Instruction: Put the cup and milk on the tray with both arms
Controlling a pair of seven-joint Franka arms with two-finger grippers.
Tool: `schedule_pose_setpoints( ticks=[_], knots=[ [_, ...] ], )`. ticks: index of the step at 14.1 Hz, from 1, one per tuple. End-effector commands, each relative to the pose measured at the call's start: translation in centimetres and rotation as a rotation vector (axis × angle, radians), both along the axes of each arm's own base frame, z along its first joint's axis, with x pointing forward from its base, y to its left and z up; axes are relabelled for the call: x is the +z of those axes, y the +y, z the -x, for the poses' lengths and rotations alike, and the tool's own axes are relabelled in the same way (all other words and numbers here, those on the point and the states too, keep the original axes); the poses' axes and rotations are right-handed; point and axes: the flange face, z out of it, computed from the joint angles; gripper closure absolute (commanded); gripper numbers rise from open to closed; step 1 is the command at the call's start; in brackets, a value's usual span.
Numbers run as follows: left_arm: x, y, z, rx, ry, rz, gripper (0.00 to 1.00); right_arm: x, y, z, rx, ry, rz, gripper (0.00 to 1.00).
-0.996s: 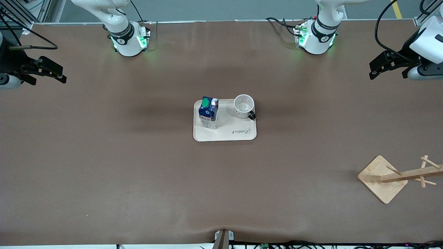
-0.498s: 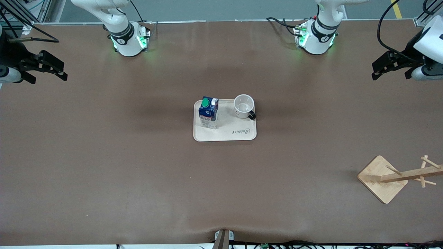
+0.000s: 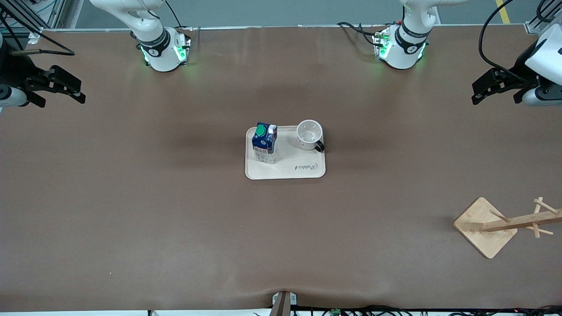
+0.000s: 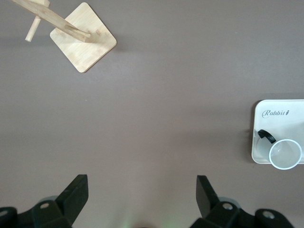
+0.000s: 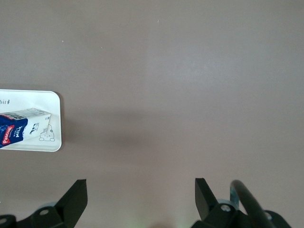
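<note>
The tray (image 3: 285, 171) lies flat near the middle of the table (image 3: 175, 219), and both task things already stand on it: the milk (image 3: 264, 142) upright at the end toward the right arm, its green cap up, and the cup (image 3: 309, 134) upright and empty at the end toward the left arm, its black handle pointing toward the left arm's end of the table. The two are apart, with bare tray between them and the script word on the tray edge nearer the front camera. The right gripper (image 3: 66, 90) hangs in the air over the right arm's end of the table, well apart from the tray, its fingers spread wide with nothing between them; in the right wrist view the gripper (image 5: 141, 194) looks down on bare table with the tray corner (image 5: 54, 142) and the carton (image 5: 21, 126) off to one side. The left gripper (image 3: 483, 90) hangs over the left arm's end of the table, likewise wide apart and empty; from its wrist the gripper (image 4: 141, 192) sees the cup (image 4: 285, 153) on the tray (image 4: 266, 107) and, well away, the wooden rack (image 4: 83, 42), which stands nearer the front camera than the left gripper's spot
</note>
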Motion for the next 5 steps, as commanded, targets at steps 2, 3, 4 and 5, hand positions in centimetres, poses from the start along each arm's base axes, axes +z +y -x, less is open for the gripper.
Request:
schedule_pose_setpoints(
  ticks=[2, 3, 4, 5],
  knots=[
    [0.52, 0.31, -0.31, -0.012, -0.009, 0.007, 0.00, 0.49, -0.20, -0.18, 0.008, -0.001, 0.007, 0.00],
    [0.52, 0.25, -0.30, -0.014, -0.009, 0.006, 0.00, 0.49, -0.12, -0.17, 0.010, -0.001, 0.007, 0.00],
    [0.44, 0.17, -0.35, -0.014, -0.007, 0.006, 0.00, 0.49, -0.12, -0.17, 0.010, -0.001, 0.007, 0.00],
    [0.20, 0.17, -0.49, -0.015, -0.003, 0.006, 0.00, 0.49, -0.44, -0.19, 0.007, -0.002, 0.007, 0.00]
  ],
)
